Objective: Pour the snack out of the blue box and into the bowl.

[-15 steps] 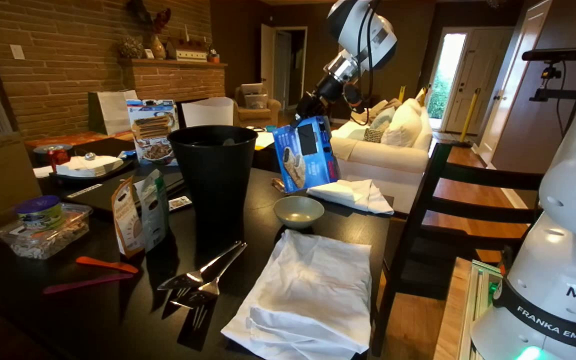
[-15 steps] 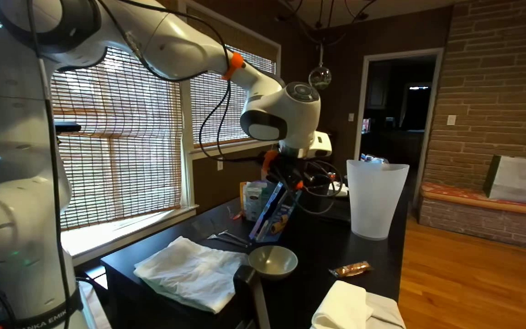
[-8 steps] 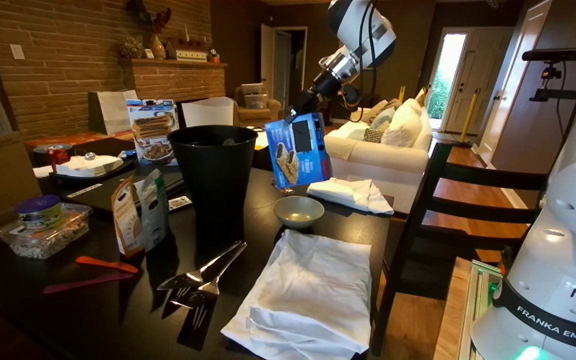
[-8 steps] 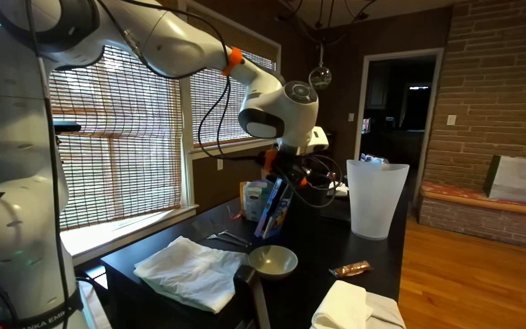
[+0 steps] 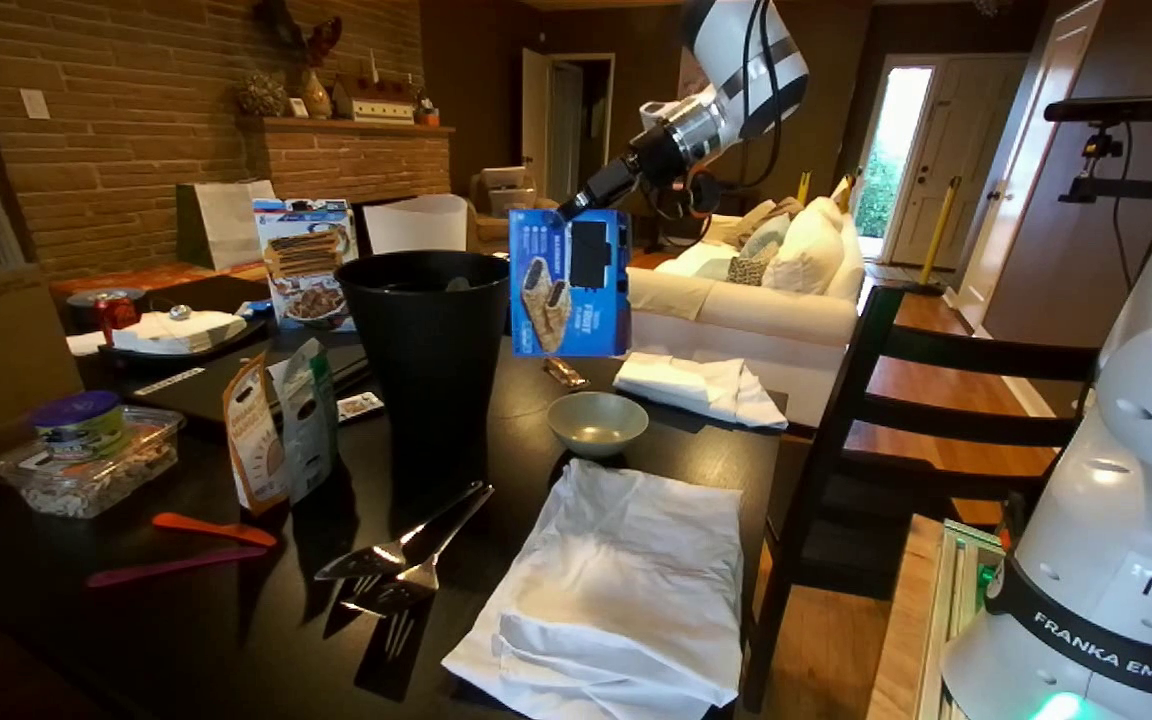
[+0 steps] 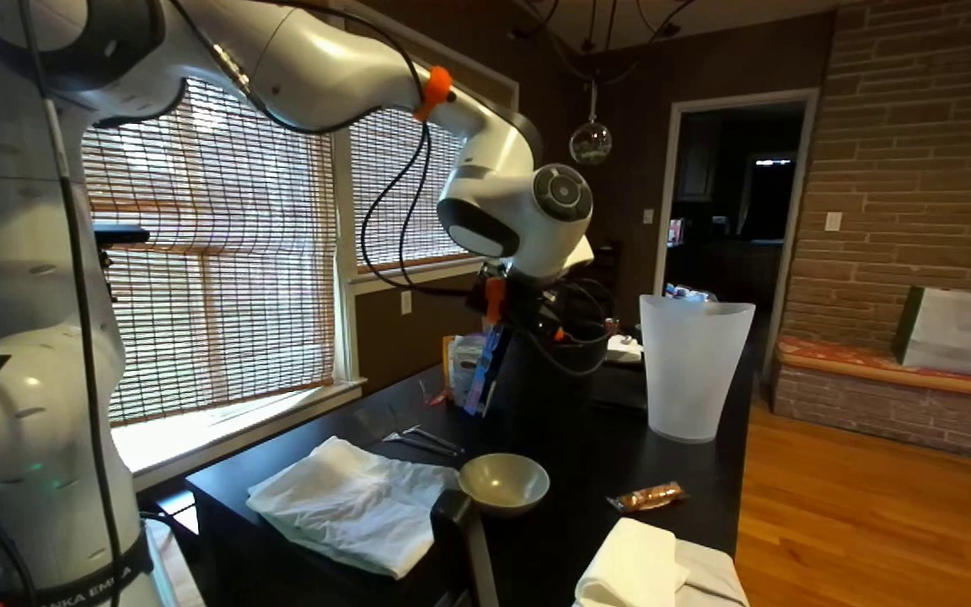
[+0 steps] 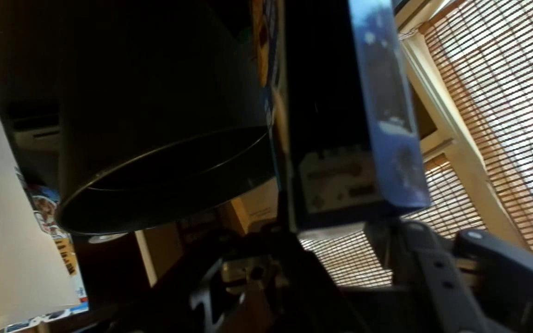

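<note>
The blue box (image 5: 544, 310) hangs roughly upright in the air, held at its top edge by my gripper (image 5: 564, 214). It is near the black bin's rim, above and behind the bowl (image 5: 597, 425). In an exterior view the box (image 6: 485, 375) is seen edge-on, slightly tilted, beyond the bowl (image 6: 504, 485). The pale grey bowl stands upright on the dark table and looks empty. In the wrist view the fingers (image 7: 338, 224) sit on both sides of the box (image 7: 389, 111). A wrapped snack bar (image 5: 565, 374) lies on the table, also in an exterior view (image 6: 647, 497).
A tall black bin (image 5: 426, 350) stands beside the box; its rim is close in the wrist view (image 7: 164, 152). A white bin (image 6: 692, 371) stands further back. A white cloth (image 5: 626, 580), metal servers (image 5: 406, 560), snack bags (image 5: 256, 440) and a folded napkin (image 5: 706, 392) lie around the bowl.
The gripper has carried the box up and away from the bowl, toward the black bin. The box has turned from tilted to more upright. Bowl and wrapped bar have not moved.
</note>
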Available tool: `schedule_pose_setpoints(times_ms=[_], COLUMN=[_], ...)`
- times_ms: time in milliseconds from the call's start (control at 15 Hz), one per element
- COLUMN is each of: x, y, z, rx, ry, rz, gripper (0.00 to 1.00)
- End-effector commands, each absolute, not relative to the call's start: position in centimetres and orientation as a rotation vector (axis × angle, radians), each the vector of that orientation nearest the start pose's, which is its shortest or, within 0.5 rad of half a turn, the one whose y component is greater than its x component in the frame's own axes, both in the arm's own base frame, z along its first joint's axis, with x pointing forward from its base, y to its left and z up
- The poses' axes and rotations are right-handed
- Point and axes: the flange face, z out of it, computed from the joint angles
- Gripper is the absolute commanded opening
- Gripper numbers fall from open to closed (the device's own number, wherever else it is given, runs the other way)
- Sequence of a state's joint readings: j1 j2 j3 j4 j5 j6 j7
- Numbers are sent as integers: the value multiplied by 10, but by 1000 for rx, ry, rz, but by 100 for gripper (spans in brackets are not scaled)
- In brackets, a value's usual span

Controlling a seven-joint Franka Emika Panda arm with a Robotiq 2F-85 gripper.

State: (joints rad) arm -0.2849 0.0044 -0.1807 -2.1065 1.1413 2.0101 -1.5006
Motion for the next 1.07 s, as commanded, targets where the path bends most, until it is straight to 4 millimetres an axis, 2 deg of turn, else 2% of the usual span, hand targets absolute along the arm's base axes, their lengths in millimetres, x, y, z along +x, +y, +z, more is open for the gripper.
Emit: schedule_pose_setpoints(times_ms=[0,267,400,467,800,867,1000], x=[496,486,486,491,489,489,486], y=[-195,-201,-209,-206,-210,-210,-214], z=[434,423,415,415,410,410,411], rx=[-2167,-2085,-2097,-2126,-2129,-2129,-2015], ry=[-621,-696,-698,-699,-695,-695,-725], rz=[-1041,-1099,-1084,-1045,-1048,-1048,-1057], gripper=[16,16,16,41,41,16,16])
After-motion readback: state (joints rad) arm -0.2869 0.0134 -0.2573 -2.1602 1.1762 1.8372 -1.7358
